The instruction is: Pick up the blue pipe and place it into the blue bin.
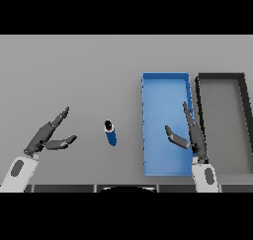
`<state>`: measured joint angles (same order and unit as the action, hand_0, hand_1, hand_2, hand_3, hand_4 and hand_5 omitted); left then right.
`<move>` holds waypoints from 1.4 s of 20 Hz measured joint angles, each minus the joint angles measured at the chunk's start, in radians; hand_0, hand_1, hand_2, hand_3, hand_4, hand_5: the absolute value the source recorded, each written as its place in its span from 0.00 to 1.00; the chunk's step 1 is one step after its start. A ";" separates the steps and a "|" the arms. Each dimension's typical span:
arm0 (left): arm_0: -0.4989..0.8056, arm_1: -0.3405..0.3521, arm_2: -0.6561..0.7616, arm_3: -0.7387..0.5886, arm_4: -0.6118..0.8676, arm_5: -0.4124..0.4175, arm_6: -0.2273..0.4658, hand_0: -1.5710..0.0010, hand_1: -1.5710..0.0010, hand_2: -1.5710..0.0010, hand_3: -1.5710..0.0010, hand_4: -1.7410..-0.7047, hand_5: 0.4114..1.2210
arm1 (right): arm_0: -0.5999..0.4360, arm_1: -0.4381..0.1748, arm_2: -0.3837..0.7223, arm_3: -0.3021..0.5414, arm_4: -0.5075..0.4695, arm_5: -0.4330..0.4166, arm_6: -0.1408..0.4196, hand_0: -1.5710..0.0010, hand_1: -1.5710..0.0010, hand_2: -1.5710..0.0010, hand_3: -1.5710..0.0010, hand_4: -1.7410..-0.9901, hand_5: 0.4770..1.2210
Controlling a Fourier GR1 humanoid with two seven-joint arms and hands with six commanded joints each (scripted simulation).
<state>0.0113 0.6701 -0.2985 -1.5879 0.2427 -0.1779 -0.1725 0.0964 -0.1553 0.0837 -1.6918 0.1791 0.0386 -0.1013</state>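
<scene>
A short blue pipe (111,133) with a dark and white end lies on the grey table, left of the blue bin (165,88). The bin is a long shallow rectangle with nothing in it. My right hand (194,138) hovers over the bin's right near part, fingers straight and thumb spread toward the left, open. My left hand (45,137) sits at the left, well apart from the pipe, with fingers straight and thumb pointing toward the pipe, holding nothing.
A dark grey bin (244,93) with a black rim stands right beside the blue bin, at the table's right side.
</scene>
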 measured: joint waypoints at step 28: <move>-0.195 -0.430 -0.254 0.247 -0.209 0.043 0.040 1.00 0.97 0.90 0.92 0.54 0.17 | 0.026 -0.002 -0.013 -0.024 -0.005 -0.005 0.002 1.00 1.00 1.00 1.00 0.70 0.24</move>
<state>-0.1836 0.2401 -0.5522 -1.3409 0.0336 -0.1348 -0.1320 0.1219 -0.1574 0.0710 -1.7159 0.1744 0.0335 -0.0992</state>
